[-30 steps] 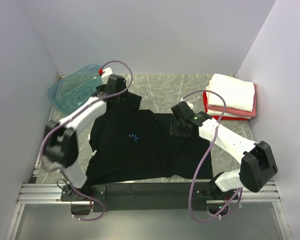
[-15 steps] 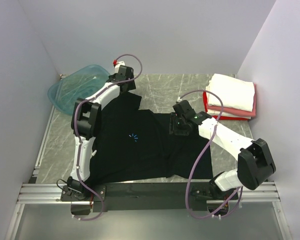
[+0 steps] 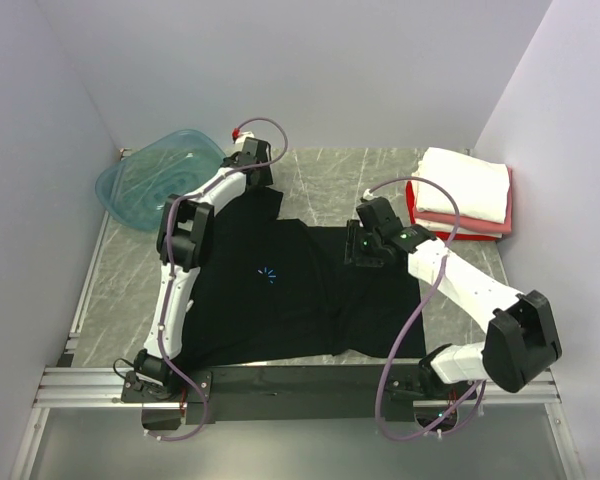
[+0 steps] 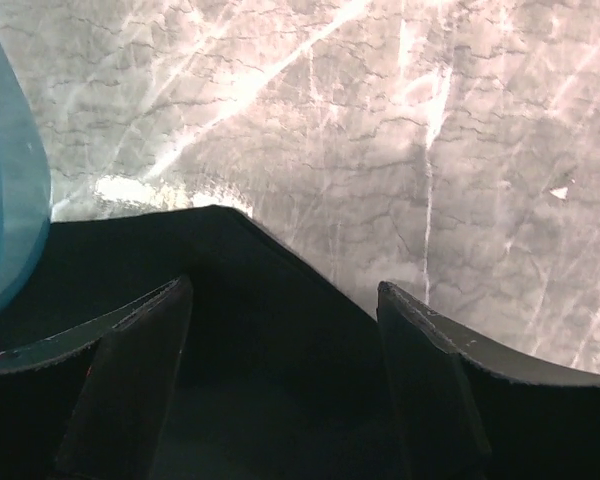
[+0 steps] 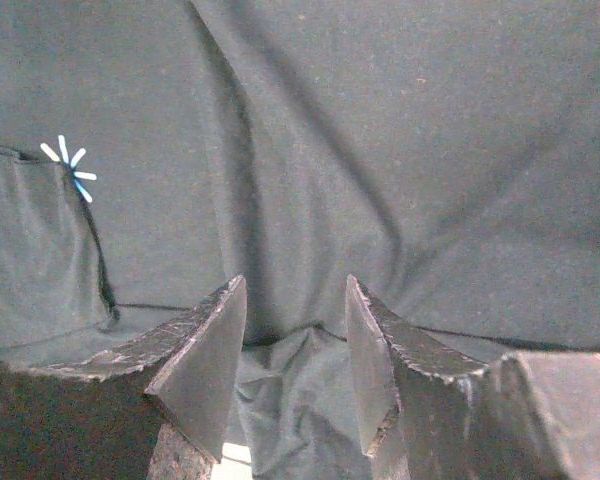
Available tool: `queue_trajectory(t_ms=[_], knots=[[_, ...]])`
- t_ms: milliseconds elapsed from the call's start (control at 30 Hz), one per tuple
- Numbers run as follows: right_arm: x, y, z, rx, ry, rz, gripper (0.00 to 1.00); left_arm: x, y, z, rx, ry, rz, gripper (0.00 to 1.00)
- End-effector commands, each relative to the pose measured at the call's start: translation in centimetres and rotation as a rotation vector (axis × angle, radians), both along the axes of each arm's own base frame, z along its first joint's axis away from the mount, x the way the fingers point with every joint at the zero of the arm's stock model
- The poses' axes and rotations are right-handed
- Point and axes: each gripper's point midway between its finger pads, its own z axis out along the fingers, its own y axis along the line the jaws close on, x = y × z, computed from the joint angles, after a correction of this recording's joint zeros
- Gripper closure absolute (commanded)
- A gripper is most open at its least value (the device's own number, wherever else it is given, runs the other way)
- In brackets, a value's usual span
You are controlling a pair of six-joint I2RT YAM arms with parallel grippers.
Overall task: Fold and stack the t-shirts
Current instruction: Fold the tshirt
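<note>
A: Top camera sits high behind the arm bases, looking down over the whole table (image 3: 320, 170).
B: Left wrist view skims low, facing far marble past the edge of the black t-shirt (image 4: 240, 300), teal tub (image 4: 5, 200) at left.
A: Right wrist stares close down at that shirt; its blue starburst (image 5: 68, 165) shows from above too.

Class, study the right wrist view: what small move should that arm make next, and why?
Probably lower the right gripper: its fingers stand open above a raised pucker at the edge of the black t-shirt, so closing after that should pinch cloth for folding.
</note>
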Motion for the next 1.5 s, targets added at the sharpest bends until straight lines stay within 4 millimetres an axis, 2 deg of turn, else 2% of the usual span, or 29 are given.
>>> queue_trajectory(t_ms=[0,167,267,300,367,433,500,567,700,733,767,800,833,867,933,1000,1033,1067,1133,1167,1200,1233,1467], knots=[[-0.1,-0.4,0.7,0.014,-0.034,0.003,0.48,0.8,1.2,0.6,0.006,-0.020,0.046,0.20],[-0.3,-0.7,0.2,0.011,-0.032,0.006,0.48,0.8,2.3,-0.1,0.006,-0.010,0.065,0.25],[0.0,-1.2,-0.2,0.011,-0.025,-0.008,0.48,0.6,2.4,-0.9,0.024,0.008,0.051,0.35],[0.3,-1.6,-0.3,0.013,-0.022,-0.023,0.48,0.4,2.4,-1.2,0.027,0.016,0.044,0.42],[0.7,-2.2,-0.6,0.009,-0.021,-0.040,0.48,0.2,2.3,-1.7,0.027,0.023,0.031,0.49],[1.4,-3.0,-0.6,0.008,-0.024,-0.067,0.48,0.2,2.2,-1.5,0.022,0.017,0.026,0.59],[1.8,-3.0,-0.6,0.030,-0.020,-0.063,0.48,0.1,2.1,-1.7,0.018,0.022,0.019,0.70],[2.5,-3.7,-0.6,0.027,-0.019,-0.086,0.48,0.1,2.0,-1.7,0.011,0.022,0.015,0.76],[4.4,-5.6,-0.8,-0.001,-0.021,-0.156,0.48,-0.2,1.8,-1.5,0.000,0.022,0.006,1.00],[5.1,-5.9,-0.3,0.003,-0.031,-0.170,0.49,-0.2,1.8,-1.2,-0.004,0.021,0.005,1.00],[5.8,-7.1,-0.6,-0.028,-0.032,-0.211,0.49,-0.5,1.8,-1.4,-0.004,0.030,0.004,1.00],[6.1,-7.7,-0.6,-0.049,-0.030,-0.232,0.49,-0.5,1.7,-0.7,-0.012,0.015,0.002,1.00],[7.0,-8.8,-0.1,-0.091,-0.055,-0.275,0.49,-0.6,1.8,-0.5,-0.012,0.011,0.004,1.00],[7.5,-9.6,-0.5,-0.121,-0.045,-0.303,0.49,-1.2,2.0,-1.0,-0.010,0.022,0.007,1.00],[8.7,-11.1,-0.1,-0.165,-0.057,-0.352,0.49,-1.3,2.1,0.0,-0.017,0.001,0.011,1.00],[9.6,-12.3,-1.1,-0.184,-0.029,-0.381,0.49,-1.7,2.2,0.0,-0.021,0.005,0.015,1.00],[10.2,-12.6,-1.0,-0.181,-0.030,-0.393,0.49,-1.7,2.3,0.7,-0.022,-0.007,0.019,1.00],[10.6,-12.9,-2.0,-0.186,0.001,-0.402,0.49,-2.1,2.5,0.5,-0.020,0.001,0.023,1.00],[11.5,-13.5,-2.6,-0.198,0.025,-0.422,0.49,-2.3,2.6,1.4,-0.028,-0.015,0.024,1.00],[11.8,-14.0,-2.9,-0.211,0.032,-0.439,0.49,-2.6,2.6,1.2,-0.030,-0.012,0.023,1.00],[12.4,-14.1,-2.6,-0.211,0.031,-0.446,0.49,-2.6,2.7,1.8,-0.032,-0.021,0.023,1.00],[12.6,-14.4,-3.5,-0.227,0.055,-0.451,0.49,-2.7,2.6,2.0,-0.033,-0.024,0.020,1.00],[14.0,-16.6,-5.8,-0.281,0.115,-0.526,0.49,-3.0,2.6,3.4,-0.047,-0.040,0.010,1.00]])
